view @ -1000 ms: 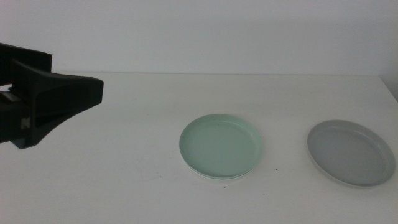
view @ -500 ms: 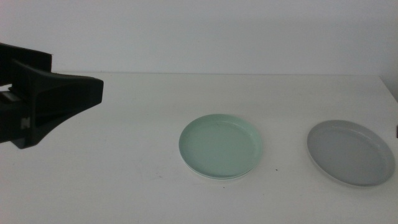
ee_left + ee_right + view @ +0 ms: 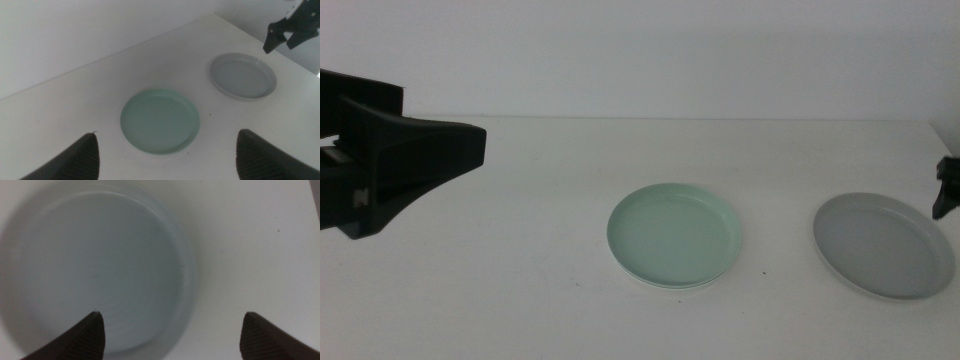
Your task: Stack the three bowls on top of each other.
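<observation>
Right gripper (image 3: 170, 330) wide apart, empty, above grey bowl (image 3: 95, 270); left gripper (image 3: 165, 155) wide apart, empty.

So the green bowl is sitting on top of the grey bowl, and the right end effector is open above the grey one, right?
Not quite. The green bowl is not on the grey bowl; they lie apart on the table, as the middle view shows. The rest holds: the right end effector is open above the grey one.

Left hand (image 3: 470, 150): matte black, blocky wedge-shaped housing tapering to a blunt end, small white marking on its side; right hand (image 3: 287, 32): black, angular, with dark ridged finger pads (image 3: 92, 332).
</observation>
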`<state>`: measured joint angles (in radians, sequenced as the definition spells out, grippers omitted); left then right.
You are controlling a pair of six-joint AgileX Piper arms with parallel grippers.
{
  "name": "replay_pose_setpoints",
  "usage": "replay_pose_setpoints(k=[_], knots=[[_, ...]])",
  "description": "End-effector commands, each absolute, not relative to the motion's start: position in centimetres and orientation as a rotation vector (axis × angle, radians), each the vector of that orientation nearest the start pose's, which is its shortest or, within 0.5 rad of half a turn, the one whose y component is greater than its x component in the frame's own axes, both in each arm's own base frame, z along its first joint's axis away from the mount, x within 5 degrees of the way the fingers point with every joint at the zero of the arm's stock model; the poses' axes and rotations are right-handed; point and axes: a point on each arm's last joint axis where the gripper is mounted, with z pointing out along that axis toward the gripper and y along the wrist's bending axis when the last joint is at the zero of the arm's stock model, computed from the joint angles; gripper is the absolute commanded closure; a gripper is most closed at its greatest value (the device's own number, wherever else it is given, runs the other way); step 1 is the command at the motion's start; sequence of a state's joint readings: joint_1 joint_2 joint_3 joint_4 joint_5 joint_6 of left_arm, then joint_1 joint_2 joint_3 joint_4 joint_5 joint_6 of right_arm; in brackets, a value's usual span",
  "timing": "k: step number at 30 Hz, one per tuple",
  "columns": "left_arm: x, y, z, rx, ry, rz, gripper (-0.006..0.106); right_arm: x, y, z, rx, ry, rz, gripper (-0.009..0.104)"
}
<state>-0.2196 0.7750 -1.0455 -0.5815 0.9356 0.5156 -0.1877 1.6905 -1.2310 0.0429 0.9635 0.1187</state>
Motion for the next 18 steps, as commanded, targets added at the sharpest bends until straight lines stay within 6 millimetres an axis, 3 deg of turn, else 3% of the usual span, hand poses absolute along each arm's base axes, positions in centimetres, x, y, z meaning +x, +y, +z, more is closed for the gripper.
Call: replay_pose_setpoints(k=[1, 7, 11, 16, 18], knots=[[11.3, -6.6, 41.8, 0.625, 1.936, -0.530, 0.007, 33.7, -6.9, 22.5, 0.451, 2.890, 0.038, 0.002], [11.3, -6.6, 41.8, 0.625, 1.936, -0.530, 0.007, 34.8, -8.3, 18.5, 0.496, 2.947, 0.060, 0.004], [11.3, -6.6, 41.8, 0.625, 1.936, -0.530, 0.007, 35.2, -8.7, 16.1, 0.541, 2.996, 0.085, 0.016], [11.3, -6.6, 41.8, 0.625, 1.936, -0.530, 0.007, 35.5, -8.7, 14.0, 0.550, 3.032, 0.102, 0.054], [11.3, -6.6, 41.8, 0.625, 1.936, -0.530, 0.007, 35.5, -8.7, 13.8, 0.531, 3.041, 0.098, 0.087]])
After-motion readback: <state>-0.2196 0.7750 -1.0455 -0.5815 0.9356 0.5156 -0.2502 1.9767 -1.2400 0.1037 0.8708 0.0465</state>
